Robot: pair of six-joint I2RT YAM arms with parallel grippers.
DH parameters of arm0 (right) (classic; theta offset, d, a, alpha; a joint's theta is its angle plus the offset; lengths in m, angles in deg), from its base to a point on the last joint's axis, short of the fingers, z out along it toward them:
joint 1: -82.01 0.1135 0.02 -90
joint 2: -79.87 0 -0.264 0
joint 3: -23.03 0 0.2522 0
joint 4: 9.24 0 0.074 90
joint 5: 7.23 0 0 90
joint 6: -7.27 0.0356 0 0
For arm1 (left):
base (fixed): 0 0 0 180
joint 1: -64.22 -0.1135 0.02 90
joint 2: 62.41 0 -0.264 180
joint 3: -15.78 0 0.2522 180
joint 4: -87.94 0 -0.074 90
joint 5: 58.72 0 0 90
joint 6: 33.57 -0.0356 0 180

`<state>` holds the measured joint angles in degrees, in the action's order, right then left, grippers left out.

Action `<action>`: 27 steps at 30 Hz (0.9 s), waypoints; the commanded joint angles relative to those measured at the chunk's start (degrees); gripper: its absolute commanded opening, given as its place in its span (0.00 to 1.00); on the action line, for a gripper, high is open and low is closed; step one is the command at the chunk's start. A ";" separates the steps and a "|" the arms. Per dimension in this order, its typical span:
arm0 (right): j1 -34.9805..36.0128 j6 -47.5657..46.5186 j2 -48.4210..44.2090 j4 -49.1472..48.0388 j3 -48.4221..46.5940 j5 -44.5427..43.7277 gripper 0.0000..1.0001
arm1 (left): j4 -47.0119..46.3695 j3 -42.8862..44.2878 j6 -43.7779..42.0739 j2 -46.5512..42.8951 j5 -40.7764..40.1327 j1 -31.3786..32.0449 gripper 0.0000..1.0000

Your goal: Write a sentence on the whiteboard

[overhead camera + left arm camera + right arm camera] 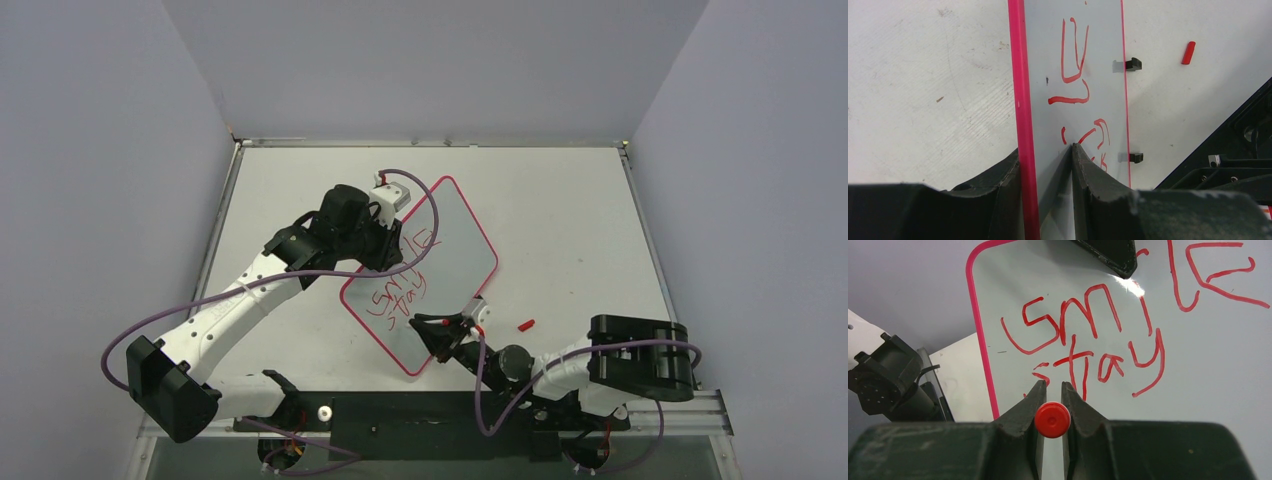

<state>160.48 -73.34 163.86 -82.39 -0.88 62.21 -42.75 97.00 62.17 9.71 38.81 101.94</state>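
The whiteboard (455,245) with its red-pink border lies tilted on the table. The sentence (400,285) on it reads "Smile" over "stay" in red. My left gripper (388,232) is shut on the board's far left edge. In the left wrist view its jaws (1045,149) pinch the pink border (1020,75). My right gripper (447,335) is shut on a red marker (1052,420) at the board's near corner. In the right wrist view the lettering (1088,335) sits just beyond my right gripper (1052,385). The marker's tip is hidden.
A small red marker cap (526,324) lies on the table right of the board; it also shows in the left wrist view (1188,52). Two black clips (1133,64) sit on the board's edge. Grey walls enclose the table on three sides.
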 commanded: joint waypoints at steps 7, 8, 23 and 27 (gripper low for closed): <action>0.31 -1.39 1.84 -2.70 -3.73 0.32 0.00 | 1.25 -0.40 -7.36 1.10 -7.08 -0.01 0.00; 0.35 -1.48 1.95 -2.57 -4.06 0.24 0.00 | 1.22 -0.38 -7.35 1.14 -7.09 -0.01 0.00; 0.30 -1.13 3.65 -1.25 -4.52 -1.01 0.00 | 1.27 -0.35 -7.32 1.03 -7.09 0.01 0.00; 0.30 -0.14 3.98 -1.34 -3.48 -1.53 0.00 | 1.30 -0.38 -7.32 0.96 -7.09 0.03 0.00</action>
<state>160.48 -74.59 166.92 -81.95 -4.66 61.62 -42.75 97.00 62.17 9.71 38.79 101.94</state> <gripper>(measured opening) 0.102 0.272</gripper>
